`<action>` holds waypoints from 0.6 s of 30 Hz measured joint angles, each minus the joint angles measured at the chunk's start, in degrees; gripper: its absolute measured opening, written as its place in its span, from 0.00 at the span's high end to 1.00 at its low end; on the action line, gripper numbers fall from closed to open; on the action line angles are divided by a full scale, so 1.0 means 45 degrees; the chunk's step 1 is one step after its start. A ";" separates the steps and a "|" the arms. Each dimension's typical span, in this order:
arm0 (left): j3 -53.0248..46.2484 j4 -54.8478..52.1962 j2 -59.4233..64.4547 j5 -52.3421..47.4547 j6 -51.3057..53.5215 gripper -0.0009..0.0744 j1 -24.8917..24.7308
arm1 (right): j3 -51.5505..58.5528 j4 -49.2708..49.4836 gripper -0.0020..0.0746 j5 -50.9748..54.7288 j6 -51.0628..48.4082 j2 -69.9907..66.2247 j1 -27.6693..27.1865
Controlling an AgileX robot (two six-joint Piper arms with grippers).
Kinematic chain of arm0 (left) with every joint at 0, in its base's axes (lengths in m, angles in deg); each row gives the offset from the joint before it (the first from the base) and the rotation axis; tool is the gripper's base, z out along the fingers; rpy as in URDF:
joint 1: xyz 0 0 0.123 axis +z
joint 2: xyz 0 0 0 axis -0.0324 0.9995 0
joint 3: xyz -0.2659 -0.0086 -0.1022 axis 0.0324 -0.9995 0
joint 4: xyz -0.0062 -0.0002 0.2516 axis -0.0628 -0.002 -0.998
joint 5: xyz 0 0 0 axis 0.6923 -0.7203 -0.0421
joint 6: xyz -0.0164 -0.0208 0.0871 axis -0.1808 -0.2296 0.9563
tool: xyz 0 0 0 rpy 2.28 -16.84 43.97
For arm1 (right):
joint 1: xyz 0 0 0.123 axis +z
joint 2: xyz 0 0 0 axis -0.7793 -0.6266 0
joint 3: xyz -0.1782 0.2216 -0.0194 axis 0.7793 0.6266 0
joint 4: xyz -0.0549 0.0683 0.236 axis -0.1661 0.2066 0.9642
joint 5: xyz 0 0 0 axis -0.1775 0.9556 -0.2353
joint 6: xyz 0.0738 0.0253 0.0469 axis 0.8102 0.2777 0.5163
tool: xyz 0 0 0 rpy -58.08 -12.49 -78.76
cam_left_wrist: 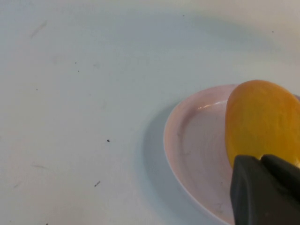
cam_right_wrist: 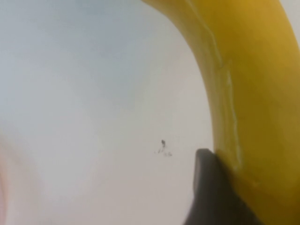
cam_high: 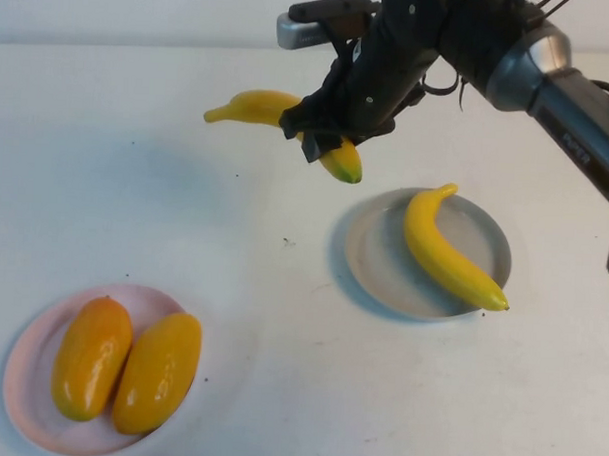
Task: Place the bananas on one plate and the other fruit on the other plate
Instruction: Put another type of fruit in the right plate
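Note:
My right gripper (cam_high: 323,129) is shut on a yellow banana (cam_high: 254,106) and holds it in the air, behind and to the left of the grey-blue plate (cam_high: 373,260). In the right wrist view the banana (cam_right_wrist: 248,84) rests against one dark finger (cam_right_wrist: 208,187). The second banana (cam_high: 446,251) lies across the grey-blue plate. Two orange-yellow mango-like fruits (cam_high: 92,357) (cam_high: 158,371) lie side by side on the pink plate (cam_high: 29,378). My left gripper (cam_left_wrist: 261,159) is shut and empty, hovering beside the pink plate (cam_left_wrist: 197,145); it is out of the high view.
White table (cam_high: 234,246) with a few small dark specks. The right arm (cam_high: 550,76) reaches in from the back right.

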 joint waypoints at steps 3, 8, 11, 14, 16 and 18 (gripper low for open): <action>0.0000 0.0000 0.0000 0.0000 0.0000 0.99 0.0000 | 0.1228 -0.0086 0.58 0.0000 0.0414 0.1119 0.0000; 0.0000 0.0000 0.0000 0.0000 0.0000 0.99 0.0000 | 0.3821 -0.0248 0.58 0.0000 0.0464 0.2776 0.0000; 0.0000 0.0000 0.0000 0.0000 0.0000 0.99 0.0000 | 0.5173 -0.0577 0.58 0.0000 0.0760 0.3027 0.0000; 0.0000 0.0000 0.0000 0.0000 0.0000 0.99 0.0000 | 0.6332 -0.0900 0.58 0.0000 0.1318 0.2984 0.0000; 0.0000 0.0000 0.0000 0.0000 0.0000 0.99 0.0000 | 0.6744 -0.1072 0.58 0.0000 0.1574 0.2815 0.0000; 0.0000 0.0000 0.0000 0.0000 0.0000 0.99 0.0000 | 0.6863 -0.1151 0.58 -0.0054 0.1744 0.2649 0.0000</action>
